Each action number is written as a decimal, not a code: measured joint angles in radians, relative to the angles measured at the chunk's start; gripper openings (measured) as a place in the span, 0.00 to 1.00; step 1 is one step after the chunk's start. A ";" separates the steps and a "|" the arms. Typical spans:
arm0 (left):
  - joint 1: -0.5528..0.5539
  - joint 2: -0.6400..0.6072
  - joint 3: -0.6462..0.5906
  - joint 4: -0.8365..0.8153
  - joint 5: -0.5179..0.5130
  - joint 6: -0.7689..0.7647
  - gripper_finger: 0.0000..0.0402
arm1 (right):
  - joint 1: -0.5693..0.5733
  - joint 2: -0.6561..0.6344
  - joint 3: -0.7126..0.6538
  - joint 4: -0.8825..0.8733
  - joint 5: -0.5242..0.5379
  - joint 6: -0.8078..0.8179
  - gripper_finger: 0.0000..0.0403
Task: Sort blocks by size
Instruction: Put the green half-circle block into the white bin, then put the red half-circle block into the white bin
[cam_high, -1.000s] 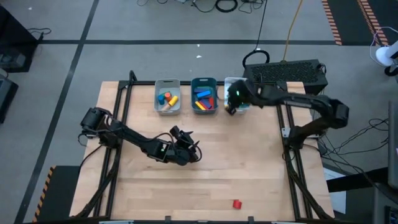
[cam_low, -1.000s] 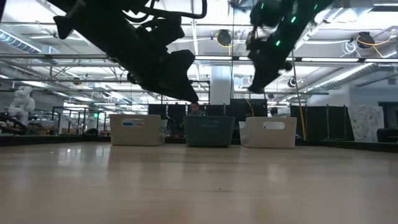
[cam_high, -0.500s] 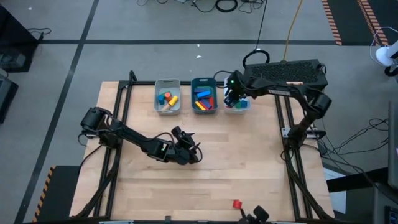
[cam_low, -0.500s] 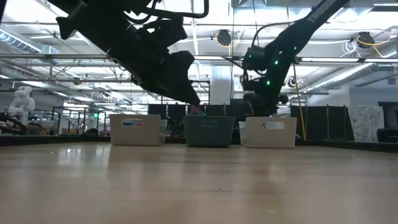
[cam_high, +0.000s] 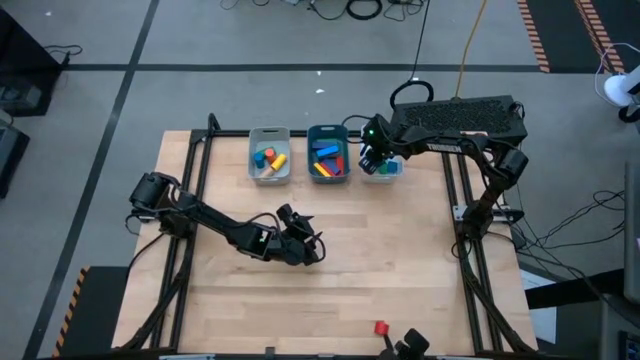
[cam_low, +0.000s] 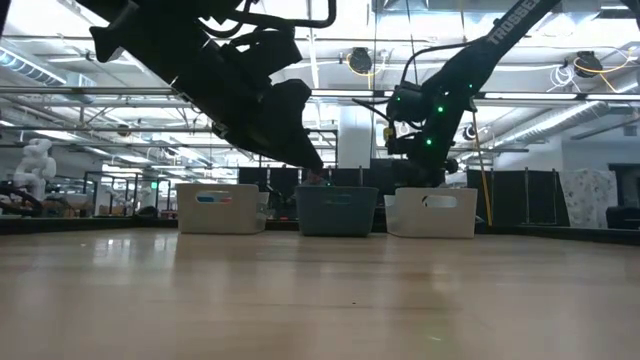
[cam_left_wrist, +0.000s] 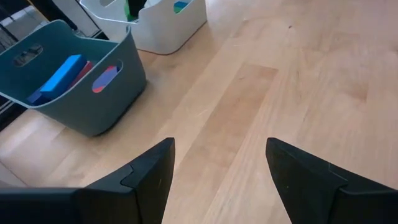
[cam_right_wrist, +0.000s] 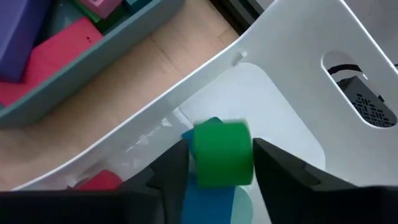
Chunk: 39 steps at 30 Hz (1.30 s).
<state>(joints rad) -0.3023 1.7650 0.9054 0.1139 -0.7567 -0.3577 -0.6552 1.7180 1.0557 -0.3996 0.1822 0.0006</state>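
Between right hand (cam_right_wrist: 214, 155) fingers (cam_right_wrist: 168, 171), green block (cam_right_wrist: 222, 154)

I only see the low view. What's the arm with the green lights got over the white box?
Observer: A green block, right at the right gripper, above the white tray.
Operator: Is that box empty?
Observer: No, a blue block lies inside it.
Operator: Any blocks out on the table?
Observer: One red block, alone near the front edge of the table.
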 joint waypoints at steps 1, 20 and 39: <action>0.000 0.000 0.000 0.000 0.003 0.000 0.63 | 0.000 0.000 0.000 0.000 0.000 0.001 0.41; 0.001 0.000 0.000 -0.014 0.013 0.006 0.63 | 0.105 -0.121 0.000 -0.173 0.000 0.043 0.60; 0.001 -0.001 0.000 -0.019 0.013 -0.002 0.63 | 0.698 -0.337 0.000 -0.354 0.025 0.352 0.59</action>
<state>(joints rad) -0.3012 1.7641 0.9058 0.0953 -0.7437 -0.3595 0.0423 1.3813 1.0557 -0.7534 0.2069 0.3523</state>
